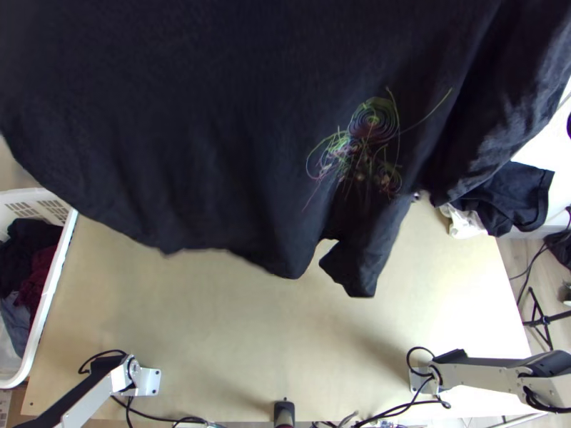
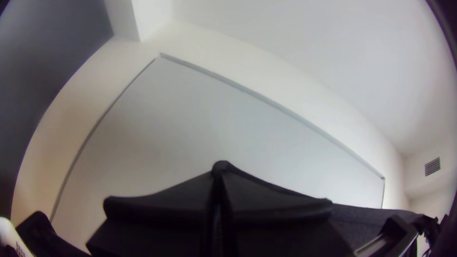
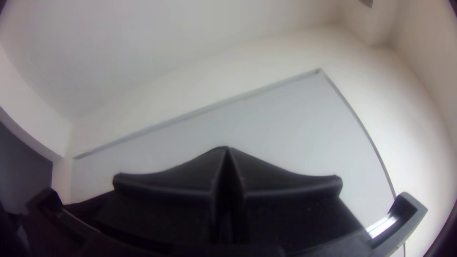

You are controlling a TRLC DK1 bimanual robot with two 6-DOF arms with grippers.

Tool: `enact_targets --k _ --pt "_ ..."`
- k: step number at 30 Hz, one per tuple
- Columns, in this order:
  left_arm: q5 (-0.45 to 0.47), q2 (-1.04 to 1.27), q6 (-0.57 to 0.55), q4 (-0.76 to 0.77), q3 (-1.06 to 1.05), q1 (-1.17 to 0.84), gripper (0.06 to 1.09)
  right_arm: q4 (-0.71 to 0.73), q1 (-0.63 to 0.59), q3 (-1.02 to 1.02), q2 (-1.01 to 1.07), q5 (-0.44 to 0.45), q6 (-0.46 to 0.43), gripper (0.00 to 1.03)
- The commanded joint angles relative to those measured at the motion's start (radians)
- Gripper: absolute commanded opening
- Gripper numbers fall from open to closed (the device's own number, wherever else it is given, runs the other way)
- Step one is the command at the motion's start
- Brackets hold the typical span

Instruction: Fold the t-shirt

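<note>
While dark printed t-shirt (image 1: 214, 143) hangs spread above wooden surface (image 1: 214, 321), left gripper (image 2: 220, 172) and right gripper (image 3: 227, 156) pinch its upper edge, fingers closed.

We see right gripper (image 3: 227, 159) with both broad black fingers (image 3: 290, 185) pressed together, tips meeting in low peak. Dark t-shirt (image 3: 93, 204) caught there, we see its narrow edge running out from beside fingers. Behind, we make out large pale grey panel (image 3: 285, 123) with thin darker border, set against off-white wall (image 3: 419, 123). We also see pale ceiling (image 3: 119, 43) and dark grey surface (image 3: 24, 166) well apart from fingers.
</note>
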Motion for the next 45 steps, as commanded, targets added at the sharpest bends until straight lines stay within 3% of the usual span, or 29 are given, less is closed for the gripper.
enact_targets --k 1,12,21,29,45 --pt "-0.004 0.067 0.021 0.033 -0.020 0.004 0.09 0.044 -0.059 -0.032 0.066 0.003 -0.022 0.03" --pt "-0.006 0.311 0.119 0.226 0.035 -0.003 0.09 0.137 -0.125 -0.021 0.244 -0.001 -0.028 0.03" --pt "-0.043 0.575 0.226 0.352 0.155 -0.048 0.09 0.281 -0.142 0.017 0.437 -0.026 -0.135 0.03" --pt "-0.167 0.812 0.274 0.393 0.339 -0.074 0.09 0.444 -0.164 0.051 0.583 -0.026 -0.239 0.03" --pt "-0.240 0.848 0.324 0.407 0.426 -0.095 0.09 0.498 -0.171 0.068 0.581 -0.021 -0.287 0.03"
